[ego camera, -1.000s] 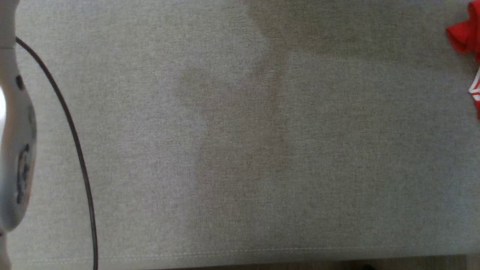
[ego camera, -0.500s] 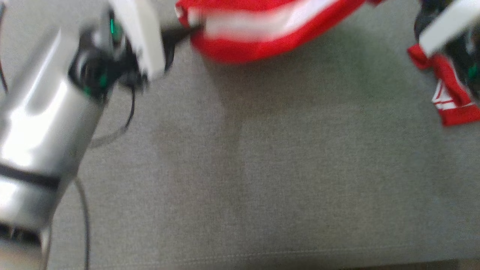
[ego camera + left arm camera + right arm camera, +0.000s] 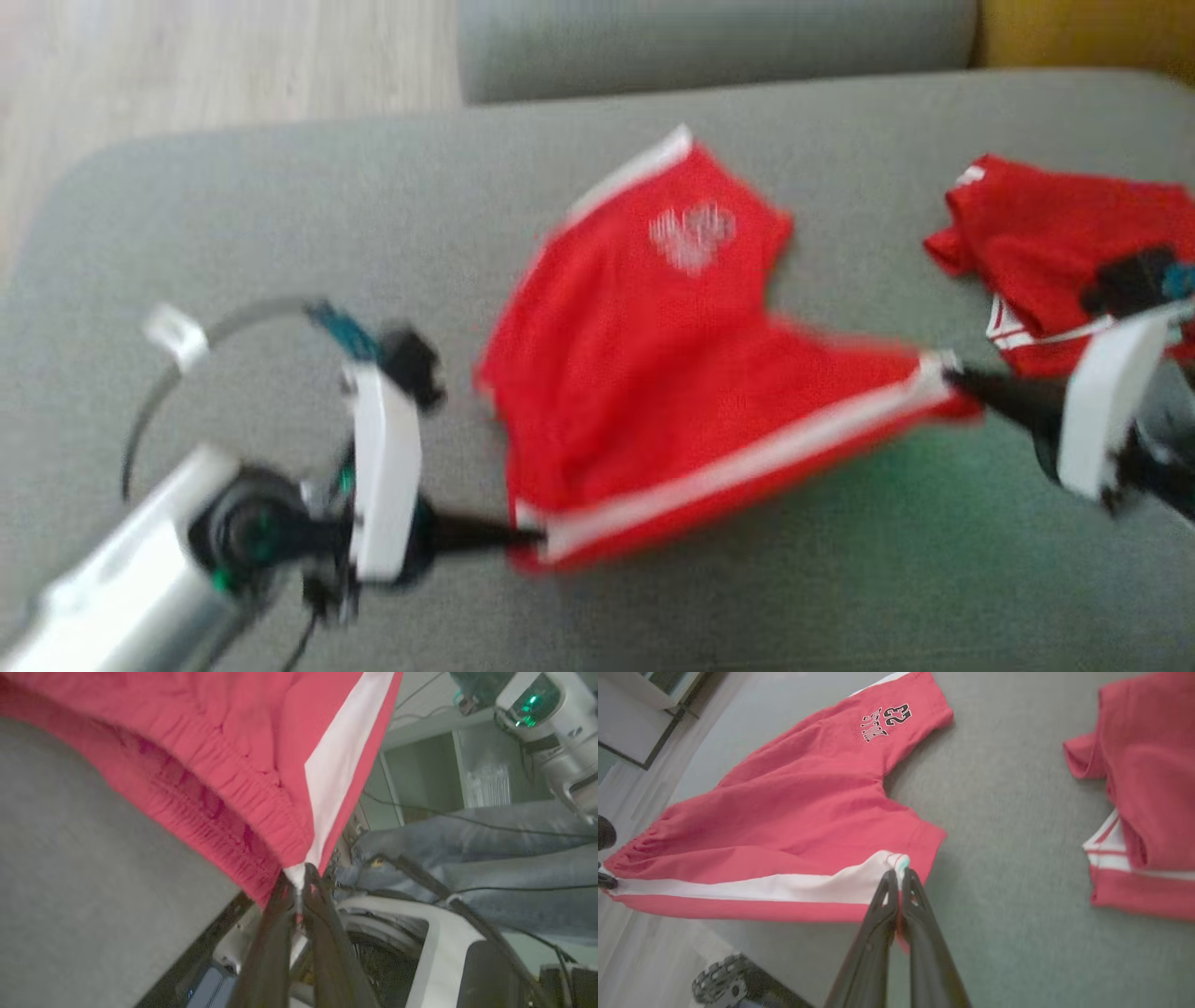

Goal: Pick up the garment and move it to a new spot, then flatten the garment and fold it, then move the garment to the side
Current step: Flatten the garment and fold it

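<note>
Red shorts (image 3: pixel 653 373) with a white side stripe and a white printed mark are stretched over the grey cushion (image 3: pixel 280 215). My left gripper (image 3: pixel 527 537) is shut on the waistband corner at the stripe's end, which the left wrist view shows as gathered elastic (image 3: pixel 261 802) pinched at my left gripper (image 3: pixel 299 877). My right gripper (image 3: pixel 948 373) is shut on the leg-hem end of the same stripe, and the right wrist view has the shorts (image 3: pixel 794 812) spread out beyond my right gripper (image 3: pixel 899 875). The near edge hangs lifted between both grippers.
A second red garment (image 3: pixel 1055 243) with white trim lies crumpled at the right; it appears as the second garment (image 3: pixel 1148 788) in the right wrist view. A grey backrest (image 3: pixel 709 37) runs behind, with wooden floor (image 3: pixel 205 56) at far left. A person's jeans-clad legs (image 3: pixel 490 858) show past the cushion edge.
The head camera has swung, so the whole scene has shifted. The shorts have gone from a bunched hanging strip to a spread shape held between both grippers.
</note>
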Motion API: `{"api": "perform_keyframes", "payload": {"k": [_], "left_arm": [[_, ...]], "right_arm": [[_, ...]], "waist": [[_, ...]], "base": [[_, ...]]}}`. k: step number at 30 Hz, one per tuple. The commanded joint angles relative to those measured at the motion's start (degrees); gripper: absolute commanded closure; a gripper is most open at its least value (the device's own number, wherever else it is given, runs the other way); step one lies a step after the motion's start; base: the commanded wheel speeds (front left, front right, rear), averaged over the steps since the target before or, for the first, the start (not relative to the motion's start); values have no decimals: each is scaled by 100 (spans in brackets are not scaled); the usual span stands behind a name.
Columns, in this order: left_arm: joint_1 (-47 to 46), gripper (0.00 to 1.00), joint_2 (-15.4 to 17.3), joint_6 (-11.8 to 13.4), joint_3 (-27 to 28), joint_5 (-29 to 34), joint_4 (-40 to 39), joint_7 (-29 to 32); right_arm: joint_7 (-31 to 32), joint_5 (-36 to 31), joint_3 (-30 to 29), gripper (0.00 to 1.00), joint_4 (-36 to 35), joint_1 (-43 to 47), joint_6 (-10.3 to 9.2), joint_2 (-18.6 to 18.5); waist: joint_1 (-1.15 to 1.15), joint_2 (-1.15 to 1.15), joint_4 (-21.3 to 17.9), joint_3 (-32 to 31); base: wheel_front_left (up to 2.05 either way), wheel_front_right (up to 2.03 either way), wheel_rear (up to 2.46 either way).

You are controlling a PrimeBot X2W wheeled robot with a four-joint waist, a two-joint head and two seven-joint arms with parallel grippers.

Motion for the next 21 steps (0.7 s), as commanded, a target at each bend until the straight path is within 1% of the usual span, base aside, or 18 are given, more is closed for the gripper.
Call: {"api": "perform_keyframes", "payload": {"k": [1,5,10,13,16,21], "left_arm": [[-61,100,394,124,237,-116,-417,116],[217,100,568,413,224,-307,-870,222],[168,100,572,572,352,-329,-979,122],[-11,100,460,607,500,-341,-829,2],[-244,100,323,580,603,-330,-586,-66],[-636,100,84,442,699,-207,-100,-203]], "right_arm": [[106,85,-46,100,-263,203,-4,-417],[237,189,-90,100,-588,437,-4,-689],[142,147,-300,100,-741,384,-4,-727],[69,99,-511,100,-688,193,-4,-644],[115,36,-683,100,-525,-95,-4,-493],[425,-74,-828,100,-89,-722,-4,-103]], "waist": [[1,-1,46,-241],[1,-1,128,-258],[1,-1,272,-128],[1,-1,417,72],[1,-1,583,328],[1,-1,821,722]], "base": [[0,0,0],[0,0,0],[0,0,0],[0,0,0],[0,0,0],[0,0,0]]}}
